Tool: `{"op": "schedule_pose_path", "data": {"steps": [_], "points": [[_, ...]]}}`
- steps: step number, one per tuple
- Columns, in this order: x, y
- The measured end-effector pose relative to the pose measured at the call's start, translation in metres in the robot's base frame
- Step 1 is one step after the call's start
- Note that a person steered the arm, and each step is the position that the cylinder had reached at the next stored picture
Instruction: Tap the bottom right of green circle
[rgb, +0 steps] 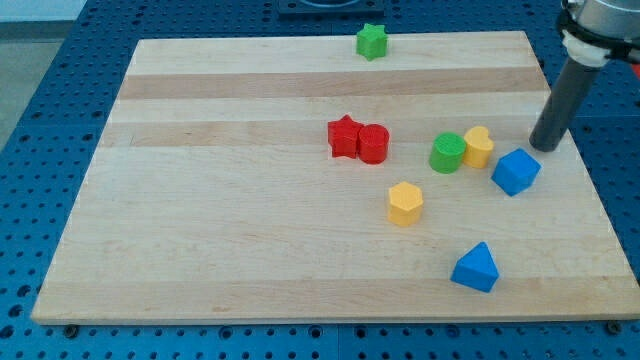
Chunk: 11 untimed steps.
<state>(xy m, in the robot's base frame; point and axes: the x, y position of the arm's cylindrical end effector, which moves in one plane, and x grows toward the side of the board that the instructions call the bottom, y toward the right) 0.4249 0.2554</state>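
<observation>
A pale wooden worktop (250, 250) sits on a blue perforated base (40, 120), with small coloured blocks scattered over it. The green circle (447, 152) stands right of the middle of the board, touching a yellow block (479, 146) on its right side. Just beyond that pair, toward the view's right, lies a blue cube-like block (516, 171). The arm carries no claw, only a dark rod, so there is nothing to open or clench; the rod's lower end, my tip (545, 149), rests on the board near the right edge, just above and right of the blue cube-like block and well apart from the green circle. A red star (344, 136) and a red cylinder (373, 144) touch each other left of the green circle. A second yellow block (405, 203) lies below them, a blue triangular block (475, 267) sits toward the view's bottom, and a green star (371, 41) rests near the top edge.
</observation>
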Motion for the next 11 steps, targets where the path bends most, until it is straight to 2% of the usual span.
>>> {"op": "schedule_pose_path", "data": {"steps": [2, 4, 6, 9, 11], "points": [[0.054, -0.001], [0.076, -0.039], [0.070, -0.076], [0.023, -0.100], [0.025, -0.117]]}}
